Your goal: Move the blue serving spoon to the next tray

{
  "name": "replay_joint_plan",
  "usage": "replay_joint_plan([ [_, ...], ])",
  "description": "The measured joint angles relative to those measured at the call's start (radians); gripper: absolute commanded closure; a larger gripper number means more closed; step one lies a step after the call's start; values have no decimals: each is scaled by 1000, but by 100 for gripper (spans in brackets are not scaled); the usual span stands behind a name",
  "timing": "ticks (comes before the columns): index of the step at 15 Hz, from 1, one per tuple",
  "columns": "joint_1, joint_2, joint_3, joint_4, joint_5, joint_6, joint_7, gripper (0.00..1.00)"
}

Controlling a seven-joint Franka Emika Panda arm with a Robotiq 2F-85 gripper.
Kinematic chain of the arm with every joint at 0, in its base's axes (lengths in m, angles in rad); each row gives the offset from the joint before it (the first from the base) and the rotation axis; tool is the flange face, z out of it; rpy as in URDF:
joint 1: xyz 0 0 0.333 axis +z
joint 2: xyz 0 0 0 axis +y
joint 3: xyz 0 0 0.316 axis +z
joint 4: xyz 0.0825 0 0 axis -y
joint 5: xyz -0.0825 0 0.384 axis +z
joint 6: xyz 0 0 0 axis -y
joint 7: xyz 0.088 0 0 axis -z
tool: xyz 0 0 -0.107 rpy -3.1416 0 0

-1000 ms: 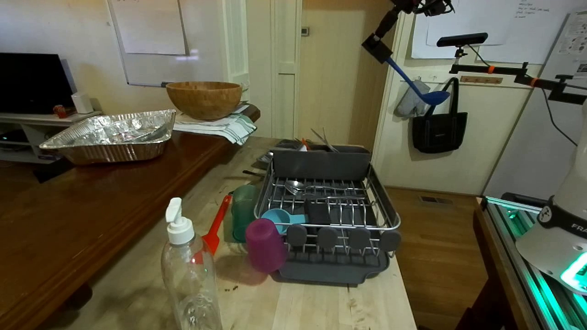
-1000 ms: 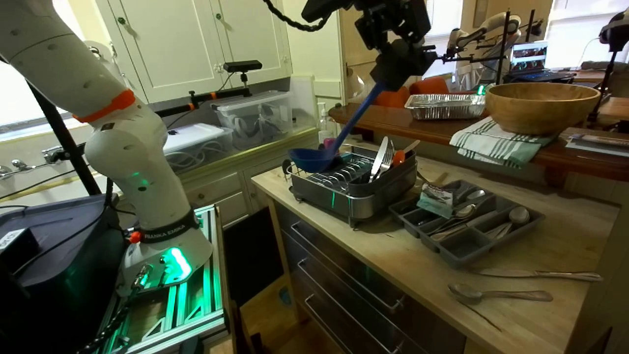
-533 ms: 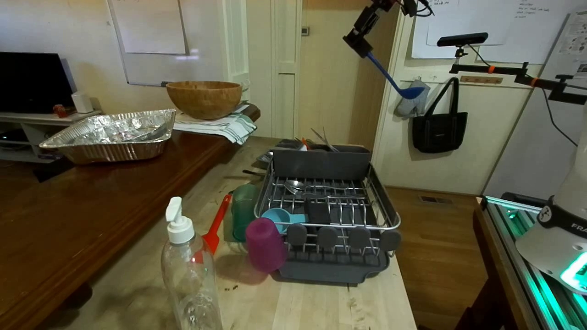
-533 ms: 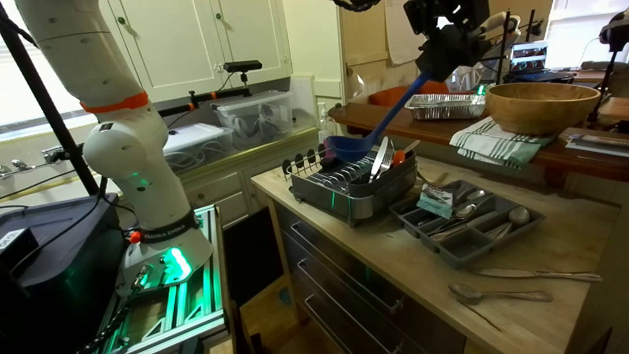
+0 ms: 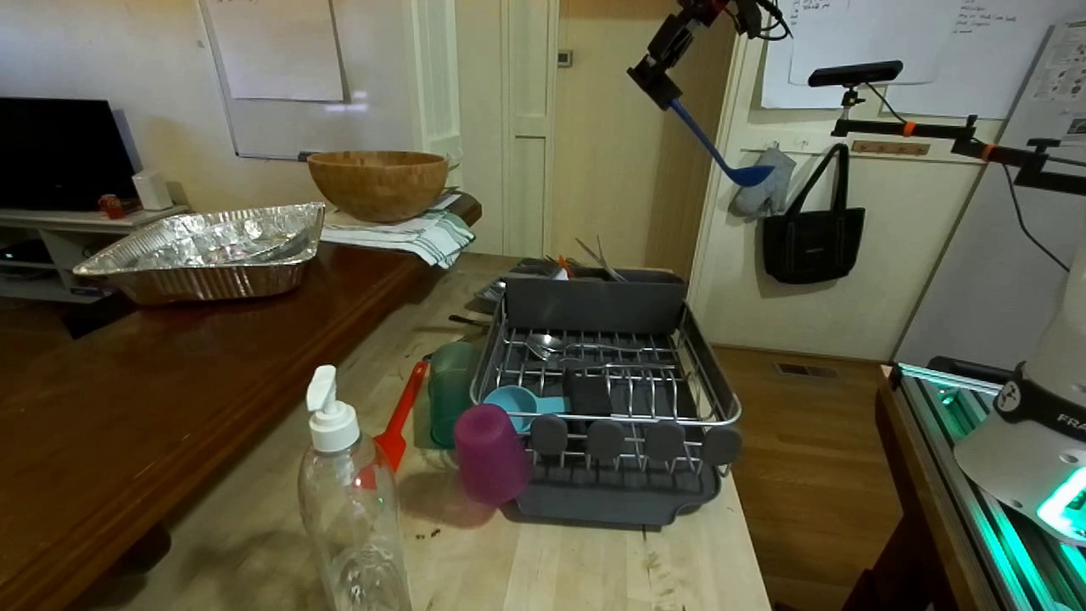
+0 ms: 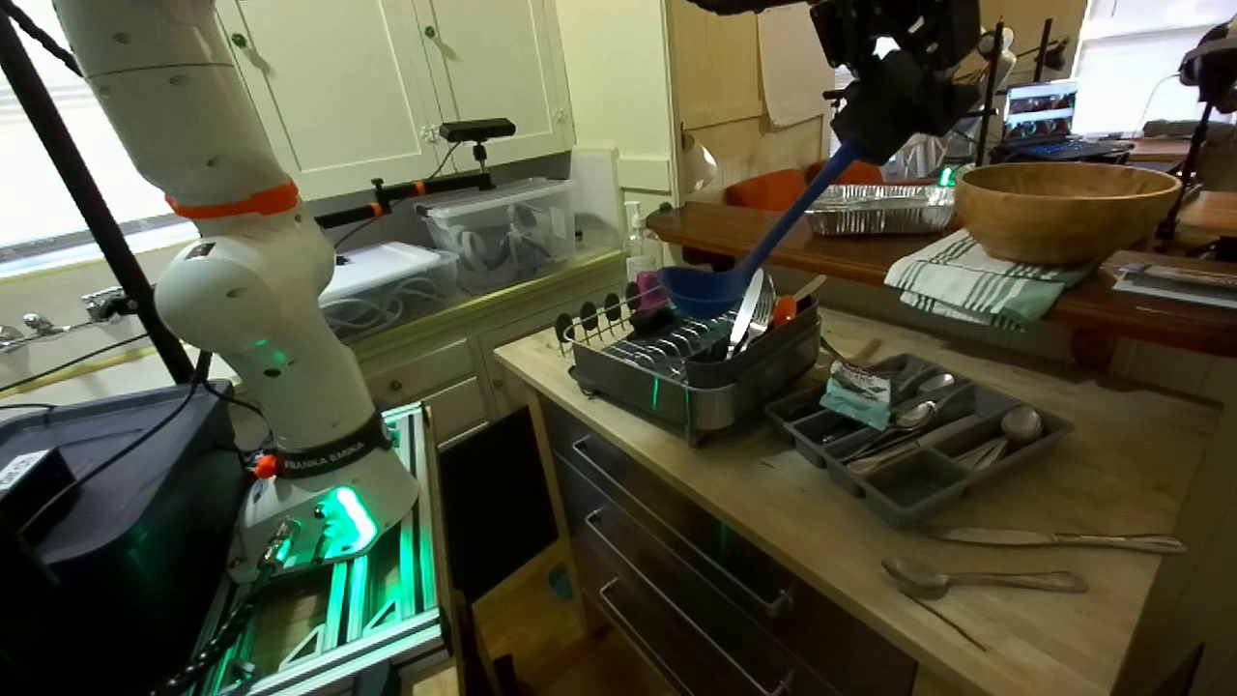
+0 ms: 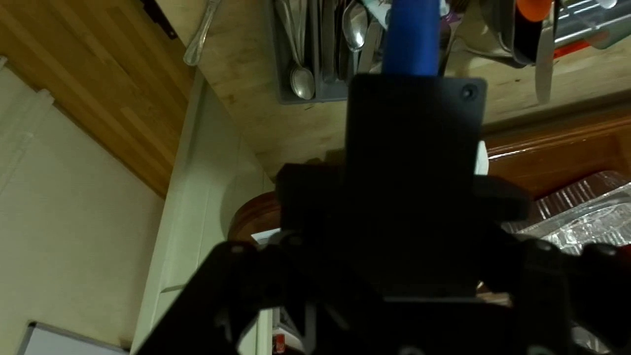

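Observation:
The blue serving spoon hangs in the air from my gripper, tilted, its deep bowl lower than the handle end. In the exterior view from the rack's other end, the spoon and gripper are high above the counter. In the wrist view, the spoon's handle comes out of a dark block at the gripper. The gripper is shut on the handle end; the contact is hidden. The grey cutlery tray lies beside the grey dish rack. The tray also shows in the wrist view.
The rack's caddy holds upright cutlery. A knife and a spoon lie beside the tray. A magenta cup, a red utensil and a pump bottle stand or lie near the rack. A wooden bowl sits on the raised counter.
In the second exterior view my gripper and the spoon have moved sideways, away from the robot base, rightward past the rack's bowl side toward the caddy end. The last half second shows little motion.

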Motion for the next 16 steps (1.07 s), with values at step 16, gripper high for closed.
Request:
replay_joint_plan([
  [16,-309,682,267,653,195,-444,49,36],
])
